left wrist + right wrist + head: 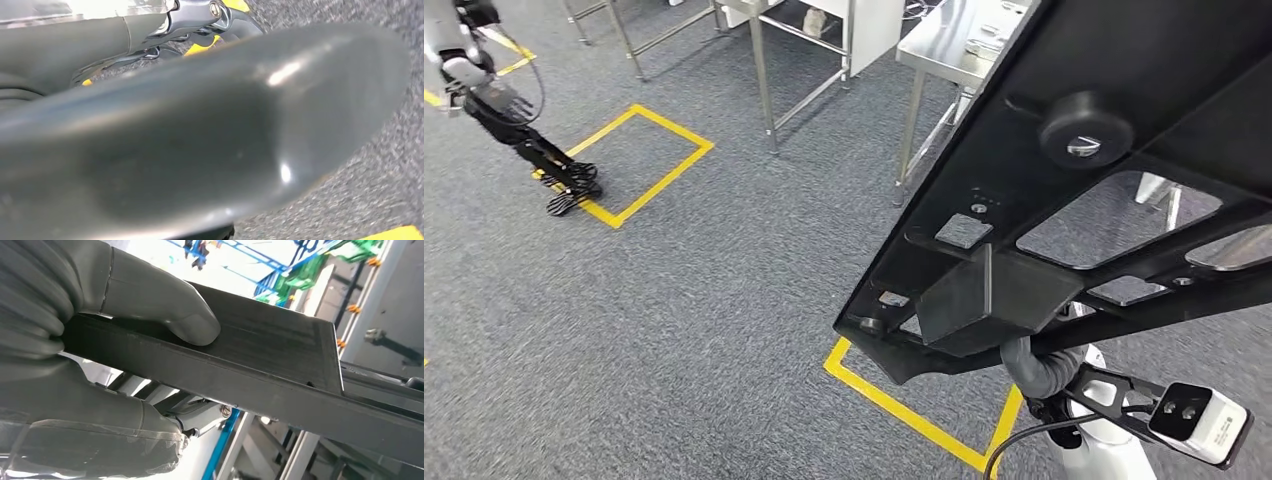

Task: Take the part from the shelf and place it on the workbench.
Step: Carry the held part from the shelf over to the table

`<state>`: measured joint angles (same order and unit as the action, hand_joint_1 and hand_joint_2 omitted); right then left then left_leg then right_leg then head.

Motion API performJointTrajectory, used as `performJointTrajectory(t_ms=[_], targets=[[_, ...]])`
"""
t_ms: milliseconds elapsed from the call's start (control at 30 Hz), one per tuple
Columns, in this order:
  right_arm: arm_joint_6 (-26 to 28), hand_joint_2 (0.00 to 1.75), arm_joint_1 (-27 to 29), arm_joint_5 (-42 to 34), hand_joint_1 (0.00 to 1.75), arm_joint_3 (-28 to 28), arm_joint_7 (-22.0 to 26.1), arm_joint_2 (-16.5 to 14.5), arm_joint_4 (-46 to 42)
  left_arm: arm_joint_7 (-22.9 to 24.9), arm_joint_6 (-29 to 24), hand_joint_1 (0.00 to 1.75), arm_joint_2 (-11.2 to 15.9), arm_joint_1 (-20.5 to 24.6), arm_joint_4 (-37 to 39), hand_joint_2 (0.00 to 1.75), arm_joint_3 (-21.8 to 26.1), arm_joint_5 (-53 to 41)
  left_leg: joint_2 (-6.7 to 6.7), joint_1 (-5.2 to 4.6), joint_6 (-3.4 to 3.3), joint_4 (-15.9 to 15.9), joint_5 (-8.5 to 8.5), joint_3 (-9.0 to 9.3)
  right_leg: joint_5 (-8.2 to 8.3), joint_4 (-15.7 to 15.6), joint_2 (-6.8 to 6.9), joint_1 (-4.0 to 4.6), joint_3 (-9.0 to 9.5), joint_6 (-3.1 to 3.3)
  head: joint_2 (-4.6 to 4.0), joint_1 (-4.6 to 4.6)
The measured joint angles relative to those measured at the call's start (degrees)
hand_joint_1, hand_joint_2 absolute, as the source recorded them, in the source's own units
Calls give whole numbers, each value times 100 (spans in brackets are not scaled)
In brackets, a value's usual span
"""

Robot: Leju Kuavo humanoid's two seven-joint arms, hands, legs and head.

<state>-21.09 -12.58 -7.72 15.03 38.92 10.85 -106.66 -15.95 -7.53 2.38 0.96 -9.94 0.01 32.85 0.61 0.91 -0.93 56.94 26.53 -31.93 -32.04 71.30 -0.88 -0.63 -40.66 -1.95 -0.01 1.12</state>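
Observation:
A large black plastic part (1064, 170) with cut-out windows and a round knob fills the right of the head view, raised and tilted above the floor. My right hand (1036, 366) grips its lower edge from beneath. In the right wrist view the grey thumb (165, 305) presses on the part's flat black plate (280, 360), with the darker fingers clamped under it. My left hand (559, 172) hangs out of the head view above the carpet, fingers apart and holding nothing. The left wrist view is mostly its blurred grey thumb (210, 135). A steel workbench (949, 50) stands ahead.
Grey carpet carries yellow taped rectangles, one on the left (639, 160) and one beneath the part (904, 410). A second steel-legged table (769, 60) stands beyond the left rectangle. A white camera module (1199, 420) sits on my right wrist bracket.

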Motion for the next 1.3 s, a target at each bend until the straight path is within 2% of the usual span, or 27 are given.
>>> performJointTrajectory(t_ms=[33, 67, 100, 167, 233, 300, 333, 400, 467, 500, 533, 567, 600, 633, 700, 767, 833, 900, 967, 1033, 1067, 1100, 1133, 1200, 1233, 1267, 1300], targets=[[5, 175, -51, -22, 175, 7, -22, -2, 56, 12, 7, 0, 0, 3, 0, 0, -2, -5, 67, -2, 2, 3, 8, 1, -19, 170, 23, -13, -89, -12, 0, 2], [4, 175, -118, -57, 175, 13, -45, -3, 129, 21, 18, 0, 0, 9, 0, 0, -4, -7, 132, -3, 7, 6, 17, 5, 69, 120, 46, -21, -69, -17, 1, 2], [-8, 175, -196, -102, 175, 19, -66, -4, 209, 28, 29, 0, -2, 20, 0, 0, -5, -8, 194, -3, 18, 8, 26, 14, 237, -136, 87, -25, 58, -13, 1, 2], [-49, 175, -366, -194, 175, 36, -79, -17, 359, 34, 44, 0, -6, 41, 0, 0, -5, -7, 298, -21, 57, 15, 53, 42, 573, -916, 319, 11, 462, 34, 0, 3], [-100, 175, -525, -256, 175, 84, -79, -68, 497, 33, 37, 0, -11, 50, 0, 0, -5, -2, 396, -48, 116, 20, 80, 65, 679, -1342, 472, 65, 664, 110, -1, -2], [-139, 175, -651, -277, 175, 154, -85, -127, 638, 33, 12, 0, -19, 59, 0, 0, -4, 3, 509, -60, 179, 12, 100, 91, 671, -1376, 377, 81, 650, 176, -1, -8], [-150, 175, -698, -279, 175, 190, -92, -150, 697, 37, -8, 0, -21, 65, 0, 0, -4, 5, 503, -50, 214, 27, 125, 102, 681, -1393, 317, 69, 657, 205, -1, -5], [-146, 175, -797, -299, 175, 264, -116, -196, 790, 59, -57, 0, -30, 60, 0, 0, -5, -13, 304, -31, 268, 306, 314, -1, 707, -1434, 202, 37, 680, 269, -1, -12], [-137, 175, -869, -333, 175, 336, -149, -241, 860, 104, -85, 0, -37, 39, 0, 0, -7, -50, 50, -17, 296, 1027, 665, -351, 712, -1441, 88, 31, 690, 310, -1, -23], [-135, 175, -878, -345, 175, 368, -163, -253, 892, 137, -88, 0, -37, 30, 0, 0, -8, -71, 3, -17, 304, 1411, 802, -552, 710, -1437, 26, 36, 690, 318, -1, -24], [-135, 175, -875, -352, 175, 393, -175, -257, 926, 178, -88, 0, -37, 21, 0, 0, -8, -82, -15, -17, 308, 1653, 841, -696, 708, -1432, -42, 41, 692, 320, -1, -25], [-137, 175, -869, -356, 175, 414, -181, -260, 957, 220, -86, 0, -37, 11, 0, 0, -9, -92, -23, -17, 304, 1684, 764, -745, 705, -1425, -115, 44, 695, 320, -1, -26], [-139, 175, -868, -358, 175, 430, -183, -264, 983, 256, -82, 0, -37, 2, 0, 0, -9, -97, -37, -15, 295, 1485, 586, -686, 702, -1418, -191, 43, 701, 315, -1, -27], [-142, 175, -870, -361, 175, 444, -184, -273, 1006, 283, -77, 0, -37, -6, 0, 0, -10, -100, -95, -9, 281, 1107, 343, -539, 695, -1409, -265, 41, 710, 304, 0, -29], [-146, 175, -882, -366, 175, 475, -184, -293, 1045, 314, -67, 0, -36, -17, 3, 0, -11, -108, -372, 16, 242, 378, 26, -236, 679, -1381, -400, 43, 698, 261, 0, -27], [-148, 175, -891, -369, 175, 503, -184, -304, 1080, 331, -58, 0, -35, -16, 7, 0, -15, -121, -539, 17, 198, 110, -17, -127, 684, -1366, -517, 25, 658, 193, -1, -32], [-147, 175, -893, -370, 175, 513, -181, -307, 1103, 338, -49, 0, -42, -4, 7, 0, -20, -138, -427, 14, 137, 74, -32, -107, 700, -1377, -615, 8, 637, 121, -1, -45], [-150, 175, -904, -374, 175, 511, -169, -305, 1115, 340, -32, 0, -51, -1, 7, 0, -31, -162, -281, 33, 61, 23, -53, -71, 583, -1197, -435, 28, 553, 68, -1, -15], [-157, 175, -908, -379, 175, 510, -141, -304, 1131, 338, 8, 0, -54, -10, 7, 0, -53, -197, -135, 26, 10, -4, -55, -54, 252, -567, -106, 31, 248, 27, -1, 21], [-183, 175, -880, -385, 175, 509, -106, -300, 1159, 331, 60, 0, -51, -23, 7, 0, -94, -245, 11, 9, -7, -2, -40, -53, -9, 132, 17, 2, -112, -11, 0, 26], [-205, 175, -863, -390, 175, 505, -92, -295, 1170, 327, 84, 0, -51, -25, 7, 0, -116, -268, 83, 6, -6, 0, -31, -49, 7, 234, 37, -9, -169, -22, 0, 27], [-228, 175, -851, -396, 175, 499, -81, -288, 1179, 323, 108, 0, -50, -24, 7, 0, -137, -287, 153, 4, 0, 3, -20, -41, 120, 118, 60, -17, -114, -24, 0, 27], [-244, 175, -845, -403, 175, 489, -74, -281, 1182, 321, 127, 0, -50, -20, 7, 0, -151, -301, 216, 2, 11, 5, -8, -26, 309, -224, 112, -17, 66, -13, 0, 28], [-257, 175, -847, -414, 175, 459, -69, -268, 1182, 316, 149, 0, -50, -12, 7, 0, -166, -311, 318, -17, 50, 11, 23, 12, 620, -1042, 365, 24, 503, 53, 0, 27], [-258, 175, -849, -419, 175, 444, -68, -263, 1182, 313, 152, 0, -49, -9, 7, 0, -172, -314, 365, -30, 79, 14, 39, 27, 690, -1298, 452, 50, 634, 89, -1, 26], [-258, 175, -848, -422, 175, 428, -67, -257, 1182, 310, 156, 0, -45, -5, 7, 0, -178, -315, 413, -41, 109, 14, 53, 41, 701, -1407, 495, 74, 682, 120, -1, 24], [-259, 175, -844, -425, 175, 415, -66, -252, 1182, 307, 162, 0, -42, -1, 7, 0, -184, -315, 467, -48, 143, 7, 63, 54, 698, -1416, 444, 88, 672, 144, 0, 20]])
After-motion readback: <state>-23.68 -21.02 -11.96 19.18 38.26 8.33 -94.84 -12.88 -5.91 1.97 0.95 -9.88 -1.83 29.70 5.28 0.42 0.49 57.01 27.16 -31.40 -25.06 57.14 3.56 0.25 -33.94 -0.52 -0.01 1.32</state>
